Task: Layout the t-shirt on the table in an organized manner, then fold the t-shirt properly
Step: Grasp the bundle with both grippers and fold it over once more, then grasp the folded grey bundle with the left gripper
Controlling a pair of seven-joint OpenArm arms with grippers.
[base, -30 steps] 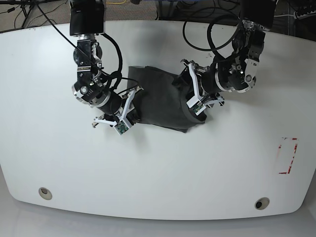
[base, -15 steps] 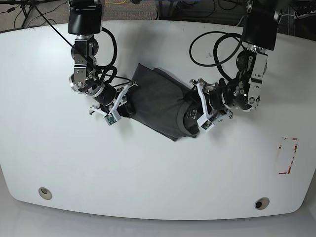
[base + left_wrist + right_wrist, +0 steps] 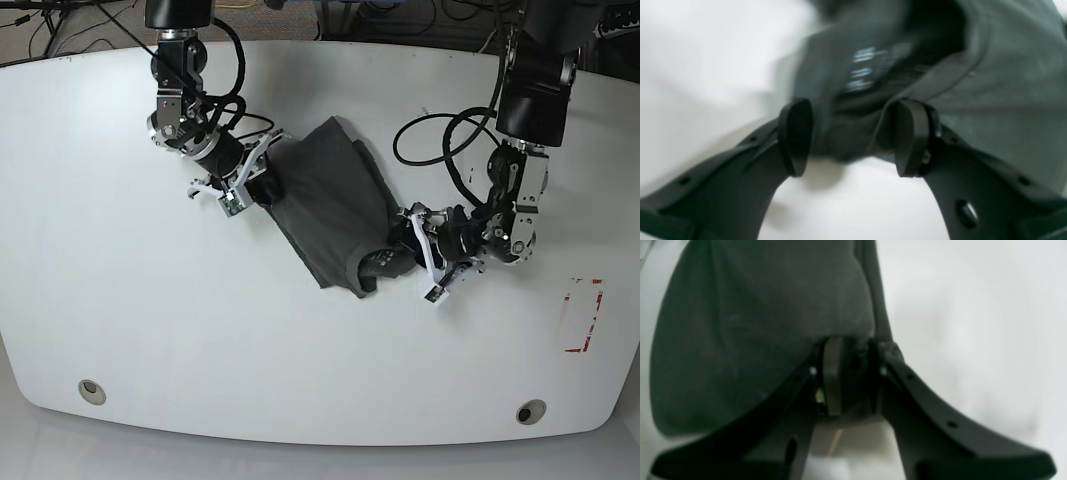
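You're mid-layout: the right gripper [image 3: 846, 373] is clamped on the t-shirt [image 3: 330, 205], the left gripper [image 3: 853, 136] gapes around the collar, so open it wider and back it away from the shirt.

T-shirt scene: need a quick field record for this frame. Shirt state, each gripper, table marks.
t-shirt: dark grey, bunched in a diagonal band, not laid flat
collar end: toward the left gripper, printed neck label visible in the left wrist view
left gripper: jaws apart, collar fabric lying between the pads, not clamped
right gripper: jaws shut on a fold of the shirt
table: glossy white
grommet holes: two, along the near edge
red-outlined rectangle: near the edge by the left arm, clear of the shirt
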